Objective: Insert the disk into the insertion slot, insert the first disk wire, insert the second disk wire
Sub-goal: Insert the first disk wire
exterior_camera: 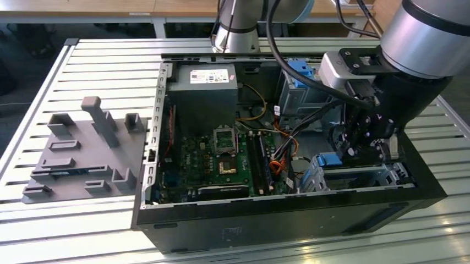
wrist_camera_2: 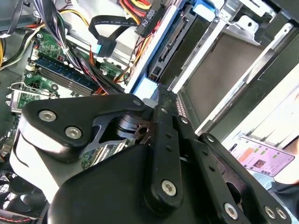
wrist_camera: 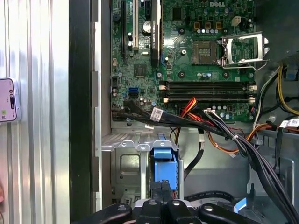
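Note:
The disk sits in the insertion slot (exterior_camera: 361,177), a perforated metal cage at the exterior view's right end of the open computer case. The disk's blue carrier (exterior_camera: 328,160) (wrist_camera: 164,165) faces into the case, and the connector edge (wrist_camera_2: 174,43) is bare. My gripper (wrist_camera: 161,190) (exterior_camera: 354,157) (wrist_camera_2: 158,95) hangs right at that blue end, shut, its tips against the carrier. Beside the disk, a black flat wire with a blue plug (wrist_camera_2: 103,46) and a plug on red and yellow wires (wrist_camera_2: 148,18) hang loose.
The motherboard (exterior_camera: 220,154) and a bundle of black cables (wrist_camera: 187,119) lie beside the cage. A taller grey bay with a blue latch (exterior_camera: 301,71) and the power supply (exterior_camera: 202,88) stand behind. A grey fixture plate (exterior_camera: 81,154) lies on the slatted table.

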{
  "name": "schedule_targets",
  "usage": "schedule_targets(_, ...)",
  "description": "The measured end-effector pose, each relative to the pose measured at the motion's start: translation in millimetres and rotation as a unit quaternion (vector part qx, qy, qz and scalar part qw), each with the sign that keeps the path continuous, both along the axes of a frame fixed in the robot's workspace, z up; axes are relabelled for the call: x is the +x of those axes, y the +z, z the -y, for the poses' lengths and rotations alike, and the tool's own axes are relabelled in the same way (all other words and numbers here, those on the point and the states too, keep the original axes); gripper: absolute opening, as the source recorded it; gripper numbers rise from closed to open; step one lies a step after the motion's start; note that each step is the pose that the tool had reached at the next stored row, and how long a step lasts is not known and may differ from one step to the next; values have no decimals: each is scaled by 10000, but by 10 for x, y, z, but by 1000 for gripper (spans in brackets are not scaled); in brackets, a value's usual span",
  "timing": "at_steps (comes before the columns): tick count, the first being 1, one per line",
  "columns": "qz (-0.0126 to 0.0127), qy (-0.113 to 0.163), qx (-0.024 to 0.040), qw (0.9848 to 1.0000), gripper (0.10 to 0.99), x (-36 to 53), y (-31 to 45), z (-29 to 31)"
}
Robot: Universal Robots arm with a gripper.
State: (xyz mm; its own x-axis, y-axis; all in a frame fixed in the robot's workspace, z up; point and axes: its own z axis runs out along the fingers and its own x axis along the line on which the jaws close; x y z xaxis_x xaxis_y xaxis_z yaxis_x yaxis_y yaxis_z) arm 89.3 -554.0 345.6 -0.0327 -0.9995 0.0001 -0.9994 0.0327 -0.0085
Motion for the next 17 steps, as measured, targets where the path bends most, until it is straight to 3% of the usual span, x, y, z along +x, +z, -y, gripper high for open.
schedule_targets(17, 0, 0, 2, 10000, 106, 244, 2, -2)
